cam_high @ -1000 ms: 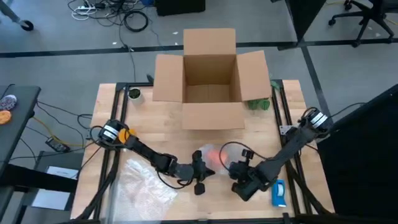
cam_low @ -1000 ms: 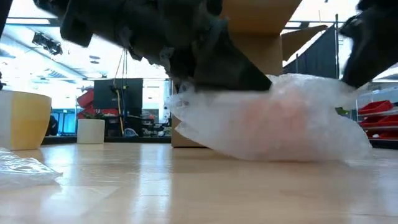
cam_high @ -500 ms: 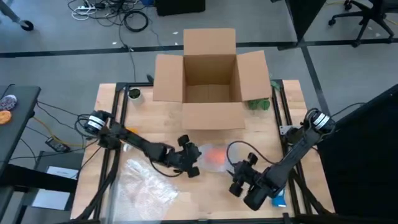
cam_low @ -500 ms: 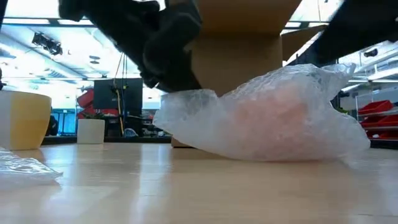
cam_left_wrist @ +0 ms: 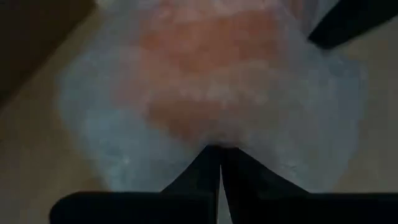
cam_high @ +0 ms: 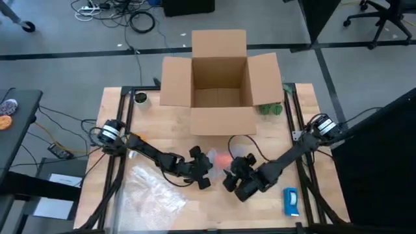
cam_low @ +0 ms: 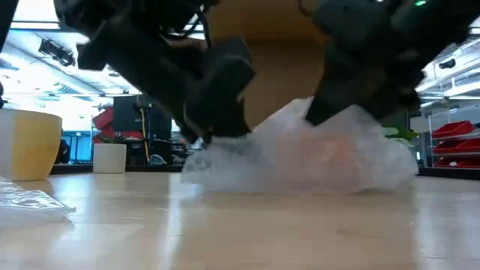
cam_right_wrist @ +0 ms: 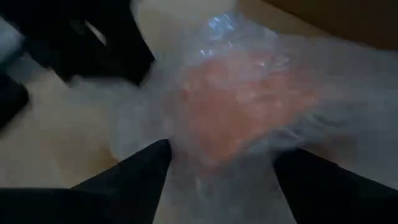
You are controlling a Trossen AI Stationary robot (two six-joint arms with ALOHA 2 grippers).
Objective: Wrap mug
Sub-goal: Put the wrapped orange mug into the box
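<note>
A: Box status?
B: Cardboard box (cam_high: 220, 81) sitting at table's far middle, flaps open, looking empty inside.
A: And the mug?
B: Mug (cam_high: 223, 160) lying near centre, in front of box, showing orange through bubble wrap (cam_low: 315, 154) bundled round it.
A: Grippers?
B: Left gripper (cam_left_wrist: 219, 163) fingers pressed together, pinching wrap's left edge. Right gripper (cam_right_wrist: 219, 163) fingers spread apart, straddling bundle from the right.
A: Rest of table?
B: Wooden table (cam_high: 162, 130). More plastic sheet (cam_high: 153, 192) lying near-left, flat blue-and-white object (cam_high: 291, 201) near-right. Cables (cam_high: 117, 13) trailing on floor beyond.
</note>
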